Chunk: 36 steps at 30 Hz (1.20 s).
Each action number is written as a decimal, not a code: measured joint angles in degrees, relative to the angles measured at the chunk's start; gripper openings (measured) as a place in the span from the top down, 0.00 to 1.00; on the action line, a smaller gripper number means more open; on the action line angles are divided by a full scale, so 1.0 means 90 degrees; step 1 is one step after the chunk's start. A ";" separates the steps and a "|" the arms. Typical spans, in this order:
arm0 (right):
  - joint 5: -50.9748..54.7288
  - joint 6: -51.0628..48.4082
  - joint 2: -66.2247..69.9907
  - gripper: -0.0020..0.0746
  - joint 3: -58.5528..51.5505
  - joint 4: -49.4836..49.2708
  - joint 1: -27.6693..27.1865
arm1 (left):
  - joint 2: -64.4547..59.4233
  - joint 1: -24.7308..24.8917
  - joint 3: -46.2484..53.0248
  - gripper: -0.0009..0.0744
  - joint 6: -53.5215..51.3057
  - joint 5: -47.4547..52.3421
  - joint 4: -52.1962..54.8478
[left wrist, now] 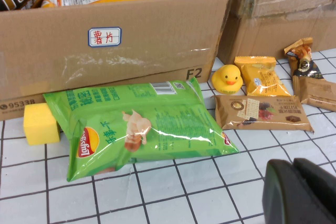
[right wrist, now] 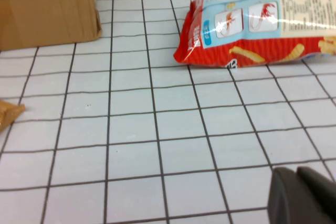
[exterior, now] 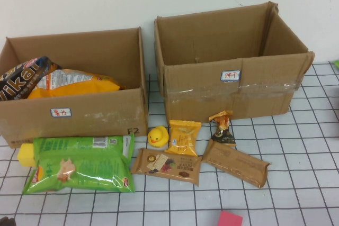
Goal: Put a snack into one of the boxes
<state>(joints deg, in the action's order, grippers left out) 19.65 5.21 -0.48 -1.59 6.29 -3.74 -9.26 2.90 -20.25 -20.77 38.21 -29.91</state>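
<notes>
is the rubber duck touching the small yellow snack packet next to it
Touching. The left wrist view shows no white table between the rubber duck and the yellow snack packet; the high view shows no gap either.

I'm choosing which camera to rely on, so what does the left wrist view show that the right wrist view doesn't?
Only the left wrist view shows the green chip bag, yellow sponge block, rubber duck, most of the small snack packets, the left box holding bags, and the shut left gripper hovering over the table. Only the right wrist view shows a red and blue snack bag and the shut right gripper above bare grid. Both show the gridded table and the right box.
</notes>
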 joint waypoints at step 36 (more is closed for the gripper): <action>0.0065 0.0419 0.0000 0.97 0.0012 0.0025 0.0000 | 0.0513 -0.0341 0.1066 0.99 0.1342 -0.2257 0.2327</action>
<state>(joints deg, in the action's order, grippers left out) 20.23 8.98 -0.48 -1.48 6.52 -3.74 -4.64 -0.17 -10.65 -8.69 17.89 -8.97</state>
